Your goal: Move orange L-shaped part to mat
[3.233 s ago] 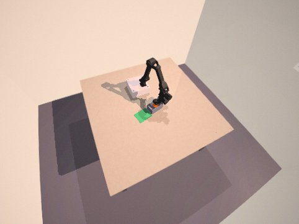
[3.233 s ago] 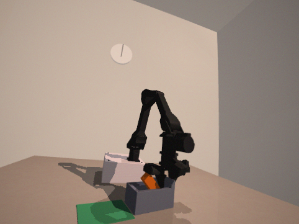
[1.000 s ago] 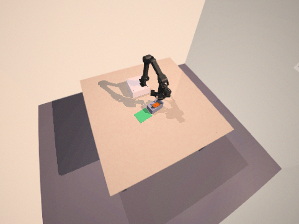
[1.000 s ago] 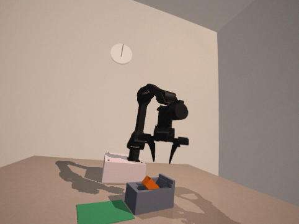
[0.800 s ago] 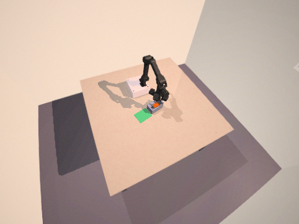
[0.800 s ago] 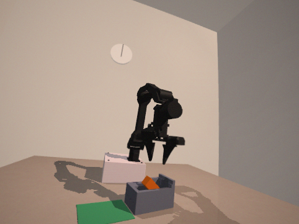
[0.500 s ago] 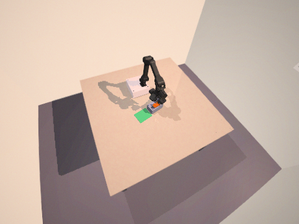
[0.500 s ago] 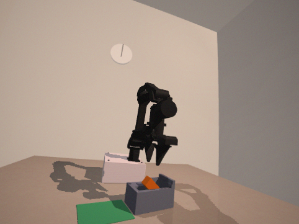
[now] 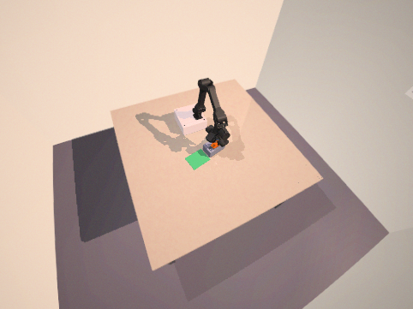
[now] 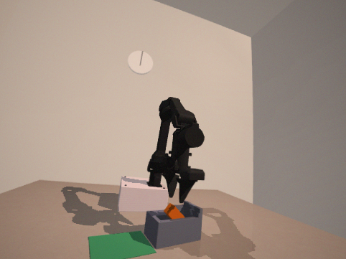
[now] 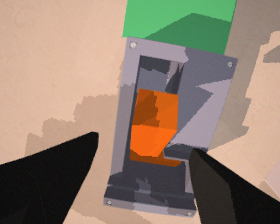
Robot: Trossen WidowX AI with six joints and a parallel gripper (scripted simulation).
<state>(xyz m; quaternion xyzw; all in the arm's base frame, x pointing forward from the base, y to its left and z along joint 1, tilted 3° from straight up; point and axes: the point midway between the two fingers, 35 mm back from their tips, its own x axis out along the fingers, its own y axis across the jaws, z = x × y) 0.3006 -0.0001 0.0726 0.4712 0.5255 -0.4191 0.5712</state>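
The orange part is tilted in the grey tray. Its end nearer the mat stands raised above the pocket rim; its other end slopes down into the pocket. My gripper is open and empty, with its fingertips just above the tray. In the wrist view the fingers stand on either side of the part, apart from it. The green mat lies beside the tray. The part's low end is partly hidden in the pocket.
A white box stands behind the tray, near the arm's base. The tray has a higher wall at its end away from the mat. The arm's shadow falls over the table and part of the mat.
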